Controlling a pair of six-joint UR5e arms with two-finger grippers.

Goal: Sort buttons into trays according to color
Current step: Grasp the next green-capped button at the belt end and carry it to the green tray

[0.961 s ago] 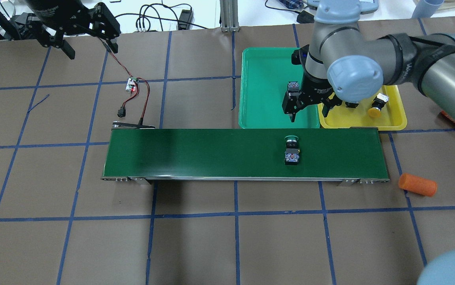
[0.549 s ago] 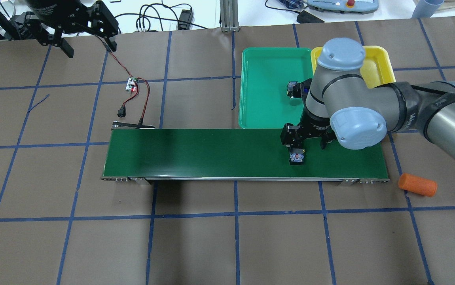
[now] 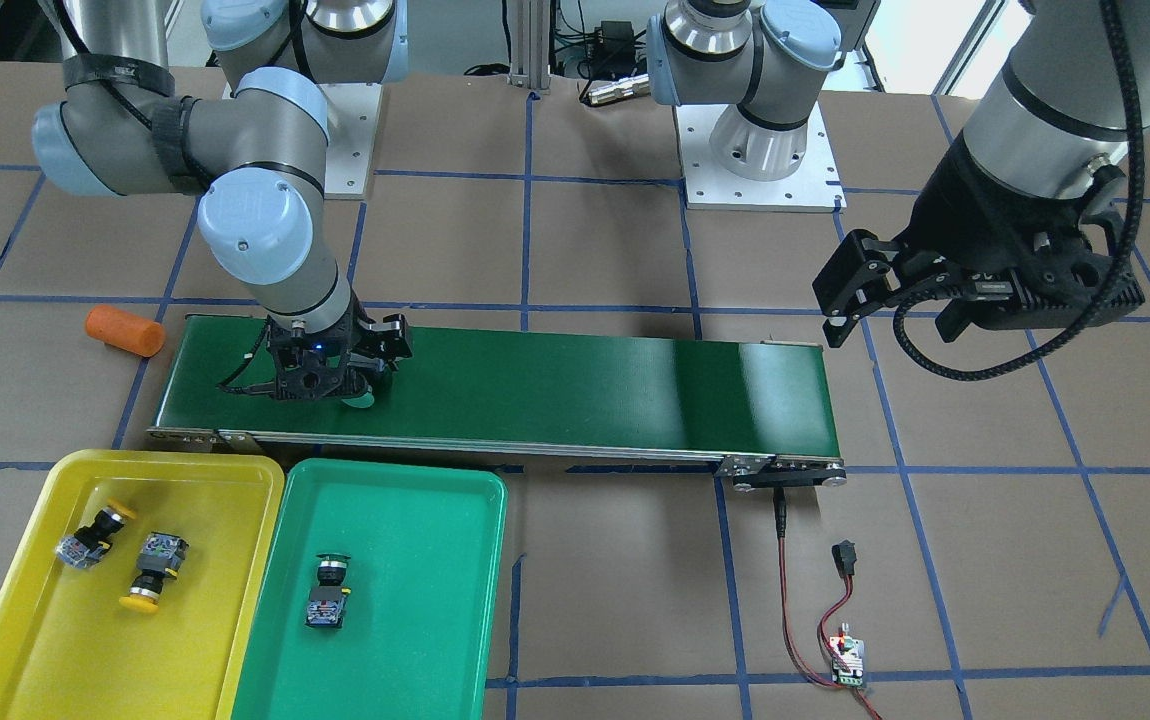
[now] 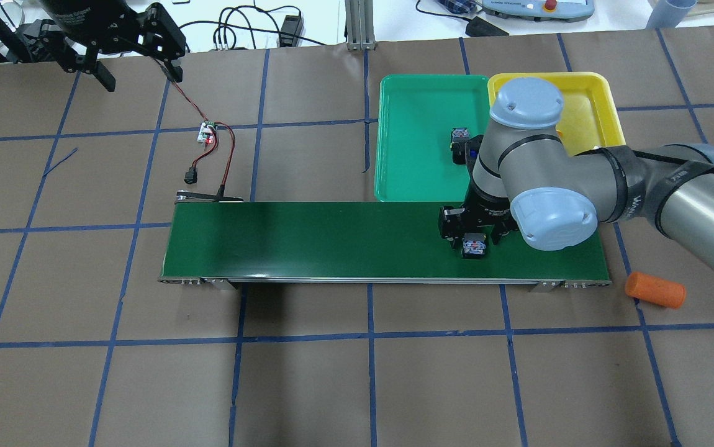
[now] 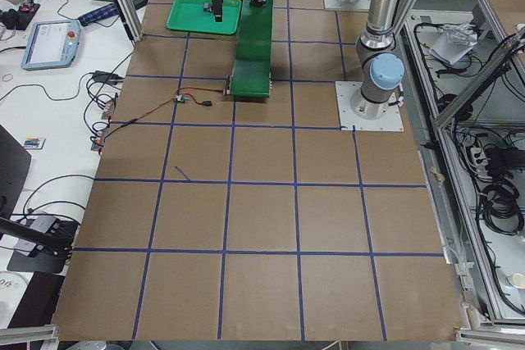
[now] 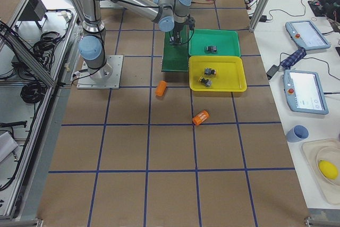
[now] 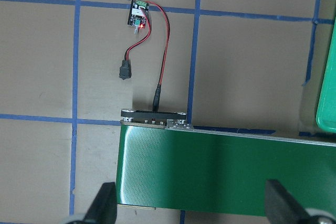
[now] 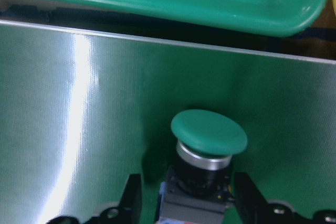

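A green-capped button [image 4: 474, 247] lies on the dark-green conveyor belt [image 4: 332, 239]. My right gripper [image 4: 472, 234] is low over it, jaws open, one finger on each side of its black block with small gaps, as the right wrist view [image 8: 209, 132] shows. The green tray [image 3: 415, 600] holds one green button [image 3: 327, 590]. The yellow tray [image 3: 55, 640] holds two yellow buttons [image 3: 90, 538] [image 3: 153, 570]; my right arm hides them in the overhead view. My left gripper [image 4: 133, 62] is open and empty, high at the far left.
An orange cylinder [image 4: 655, 290] lies right of the belt's end; a second one [image 6: 201, 117] lies further out. A small circuit board [image 4: 208, 132] with red and black wires runs to the belt's left end. The green and yellow trays sit side by side just beyond the belt.
My right gripper moved from over the green tray to the belt and came down around the green button. The button shifted slightly right along the belt. The left arm stayed put.
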